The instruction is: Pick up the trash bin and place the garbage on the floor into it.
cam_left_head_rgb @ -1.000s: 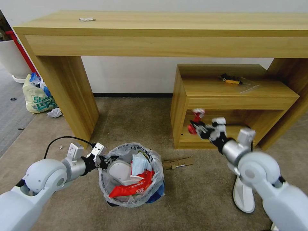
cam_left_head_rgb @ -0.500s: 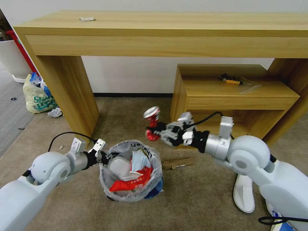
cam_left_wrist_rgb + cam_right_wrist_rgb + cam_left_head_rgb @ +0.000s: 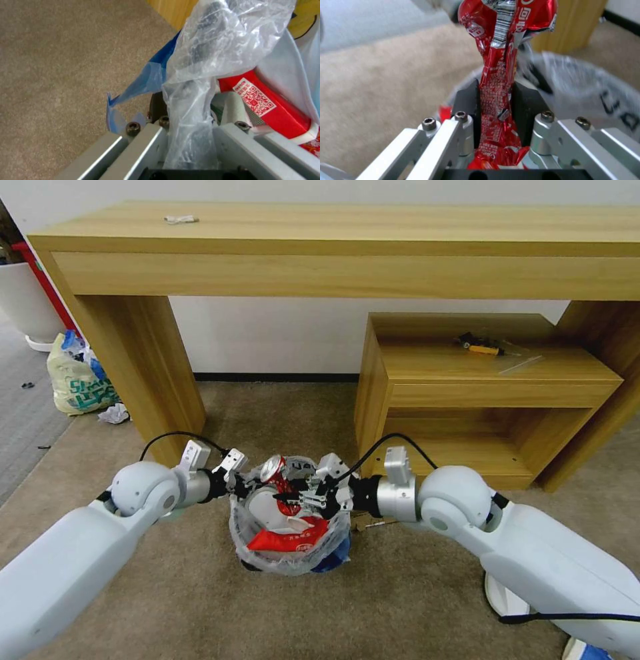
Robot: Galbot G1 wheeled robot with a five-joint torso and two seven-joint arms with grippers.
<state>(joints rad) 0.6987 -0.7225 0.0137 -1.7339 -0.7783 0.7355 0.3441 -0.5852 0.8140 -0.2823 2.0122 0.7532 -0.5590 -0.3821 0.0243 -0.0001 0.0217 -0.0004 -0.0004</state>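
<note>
From the head view, the right gripper (image 3: pixel 293 493) has swung in from beside the low wooden cabinet (image 3: pixel 467 380) and now hangs right over the mouth of the trash bin (image 3: pixel 290 533), which sits slightly farther away between the two arms than it was a moment ago. A crushed red can (image 3: pixel 280 483) is pinched in that gripper, directly above the litter already piled inside. The left gripper (image 3: pixel 240 488) is at the bin's near rim on the robot's left side. A cardboard scrap (image 3: pixel 363 523) lies on the floor (image 3: pixel 167 593) just behind the right arm, and a white slipper (image 3: pixel 497 597) shows at the arm's lower edge.

From the left wrist view, the left gripper (image 3: pixel 186 140) is clamped on the bin's clear plastic liner (image 3: pixel 213 50), bunched between its metal fingers (image 3: pixel 146 140), with carpet below.

From the right wrist view, the black pads (image 3: pixel 466 105) squeeze the red can (image 3: pixel 496 82) hard, its upper end flaring out above the bin's liner (image 3: pixel 580 87).

My guess: the carry is done, and only the letting go remains for this piece.
</note>
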